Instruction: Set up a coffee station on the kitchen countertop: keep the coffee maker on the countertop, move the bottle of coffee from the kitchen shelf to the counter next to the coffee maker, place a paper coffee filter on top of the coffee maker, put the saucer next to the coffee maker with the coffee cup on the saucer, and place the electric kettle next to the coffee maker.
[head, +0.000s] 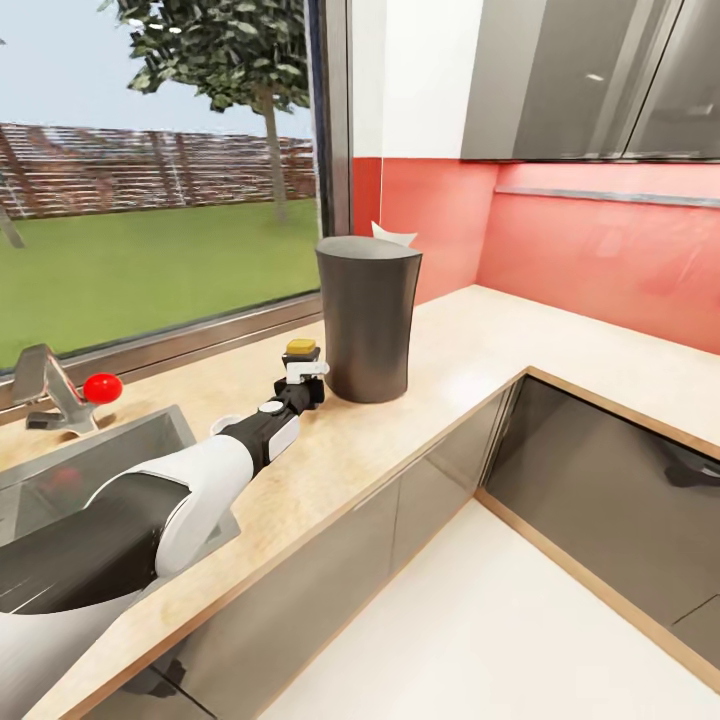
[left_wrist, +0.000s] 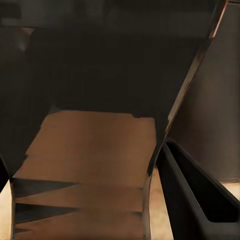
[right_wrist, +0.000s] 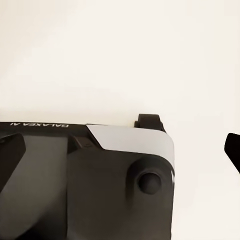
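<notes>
My left claw (head: 303, 372) is pinching the bottle of coffee (head: 301, 349) on the bench (head: 470, 340) beside the coffee maker (head: 367, 318); next I'd release and withdraw.

Charcoal-grey coffee maker (head: 367, 318), yellow-capped bottle of coffee (head: 301, 349), beige wood-grain kitchen countertop (head: 470, 350)

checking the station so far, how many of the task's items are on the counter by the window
3: the coffee maker, a paper coffee filter peeking over its top, and the bottle of coffee at its left, by the left gripper. Others may be hidden.
</notes>
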